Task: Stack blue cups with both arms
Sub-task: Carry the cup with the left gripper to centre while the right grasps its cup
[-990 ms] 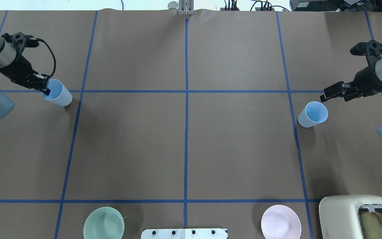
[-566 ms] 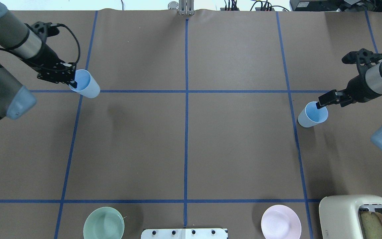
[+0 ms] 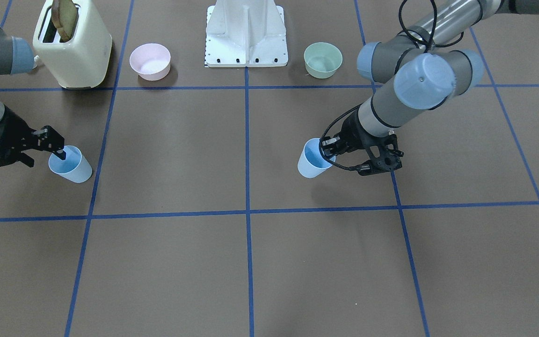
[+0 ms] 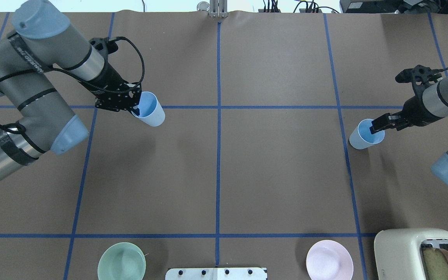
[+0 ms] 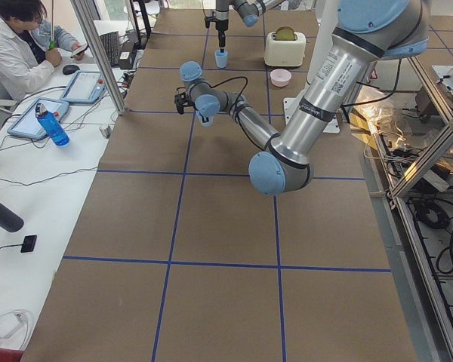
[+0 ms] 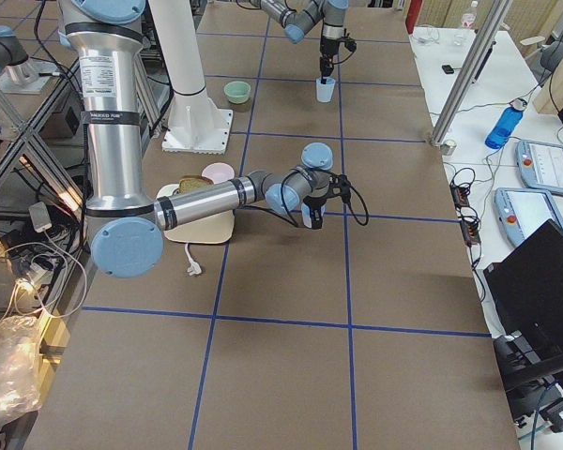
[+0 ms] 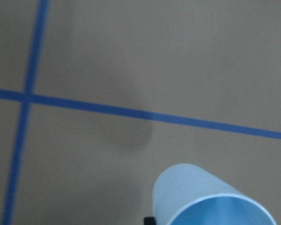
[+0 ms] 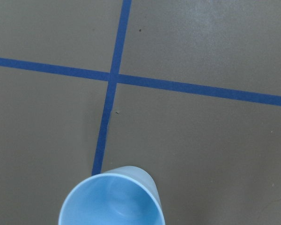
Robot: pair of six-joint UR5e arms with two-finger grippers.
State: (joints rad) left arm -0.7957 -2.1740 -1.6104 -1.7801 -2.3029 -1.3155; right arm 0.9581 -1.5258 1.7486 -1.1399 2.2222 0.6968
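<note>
My left gripper (image 4: 133, 110) is shut on the rim of one pale-blue cup (image 4: 151, 109), one finger inside it. It holds the cup tilted above the table, left of the centre line. That cup also shows in the front view (image 3: 310, 160) and the left wrist view (image 7: 210, 199). The second blue cup (image 4: 365, 134) stands upright on the table at the right, and shows in the right wrist view (image 8: 112, 201). My right gripper (image 4: 380, 125) is at its rim, one finger inside the cup, and looks open.
A green bowl (image 4: 121, 261) and a pink bowl (image 4: 329, 259) sit near the robot's white pedestal (image 3: 246, 32). A cream toaster (image 4: 418, 252) with bread stands at the near right corner. Blue tape lines grid the brown table. An operator (image 5: 15, 45) sits beyond the far edge.
My left gripper has carried its cup to the right, toward the centre line. My right gripper has come down to the standing cup's rim, one finger now inside.
</note>
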